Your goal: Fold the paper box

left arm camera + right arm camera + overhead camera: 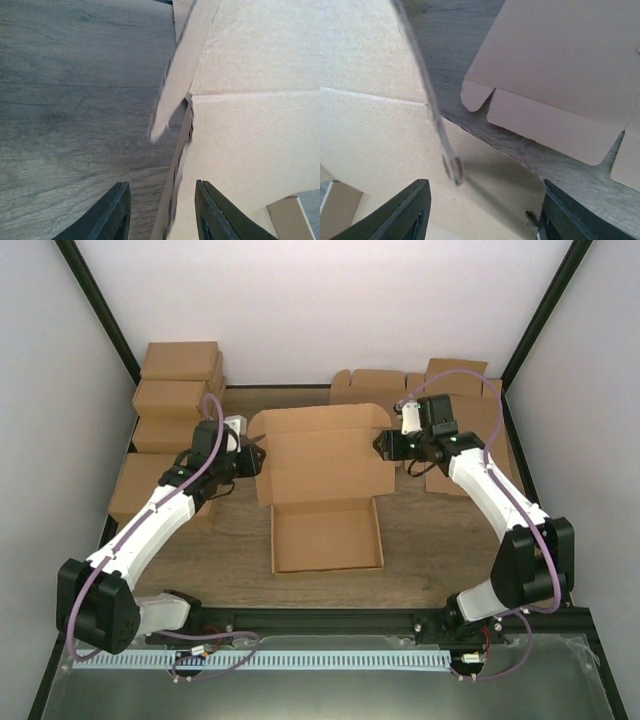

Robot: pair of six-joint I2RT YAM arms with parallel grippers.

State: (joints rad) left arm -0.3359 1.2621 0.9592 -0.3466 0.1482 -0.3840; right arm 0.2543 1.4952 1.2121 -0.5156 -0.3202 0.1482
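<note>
The paper box [322, 502] lies open in the middle of the table, with its shallow tray [327, 535] toward me and its lid panel [320, 455] spread behind it. My left gripper [258, 456] is at the lid's left edge. In the left wrist view it [162, 220] is open, with the upright side flap [175, 100] standing between its fingers. My right gripper [384, 446] is at the lid's right edge. In the right wrist view it [482, 215] is part open over the lid panel, with a thin raised flap edge [427, 100] just ahead.
Several closed brown cartons [178, 390] are stacked at the back left. Flat notched cardboard sheets [462, 410] lie at the back right and show in the right wrist view [560, 75]. White walls with black posts enclose the table.
</note>
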